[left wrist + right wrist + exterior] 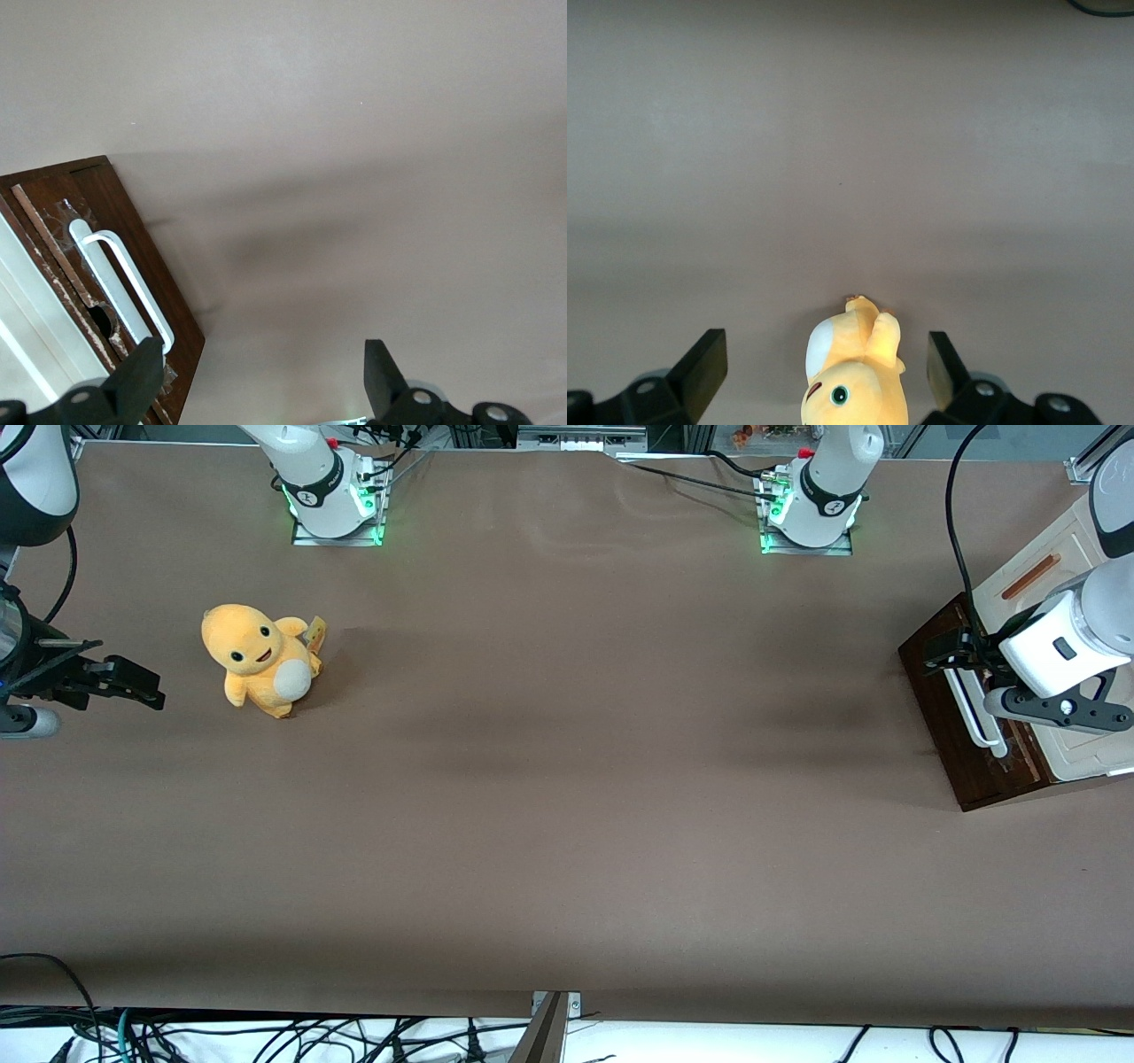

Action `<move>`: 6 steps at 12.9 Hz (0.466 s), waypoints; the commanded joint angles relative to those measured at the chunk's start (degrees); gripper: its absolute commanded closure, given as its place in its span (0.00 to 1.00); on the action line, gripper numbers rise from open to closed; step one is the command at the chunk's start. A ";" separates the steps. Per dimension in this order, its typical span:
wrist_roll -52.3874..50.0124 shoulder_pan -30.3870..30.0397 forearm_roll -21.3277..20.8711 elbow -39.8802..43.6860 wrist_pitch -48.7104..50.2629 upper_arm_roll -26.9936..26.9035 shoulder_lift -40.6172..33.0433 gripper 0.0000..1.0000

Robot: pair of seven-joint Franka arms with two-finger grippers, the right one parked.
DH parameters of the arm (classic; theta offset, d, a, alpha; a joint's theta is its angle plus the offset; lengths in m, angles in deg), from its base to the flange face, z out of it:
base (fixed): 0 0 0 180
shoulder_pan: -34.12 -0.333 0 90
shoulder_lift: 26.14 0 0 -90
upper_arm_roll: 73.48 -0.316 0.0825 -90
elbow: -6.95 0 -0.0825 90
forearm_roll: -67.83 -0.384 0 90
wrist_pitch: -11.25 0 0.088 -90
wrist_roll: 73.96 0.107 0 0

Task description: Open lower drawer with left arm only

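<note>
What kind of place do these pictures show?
Probably a robotics lab. Arm bases are bolted to a table covered in brown, cables hang at its edge, and the left arm's open pincer hovers by the lower drawer.

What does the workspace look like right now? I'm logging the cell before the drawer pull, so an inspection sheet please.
Surface: brown table cover, faint wrinkles near the arm bases.
Job's things: lower drawer with white bar handle, at the working arm's end; appears closed.
Clutter: yellow plush toy toward the parked arm's end.
Grippers: left arm's hand open, beside the handle, gripping nothing.
Cables: black cable looping above the cabinet; cable bundle along the table's near edge.
Surroundings: cream cabinet top.
</note>
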 commanded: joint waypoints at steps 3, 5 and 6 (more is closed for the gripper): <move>0.99 -0.22 0.14 0.74 0.42 0.14 0.23 0.00; 0.82 -0.22 0.14 0.83 0.42 0.14 0.23 0.00; 0.73 -0.22 0.14 0.83 0.33 0.14 0.31 0.00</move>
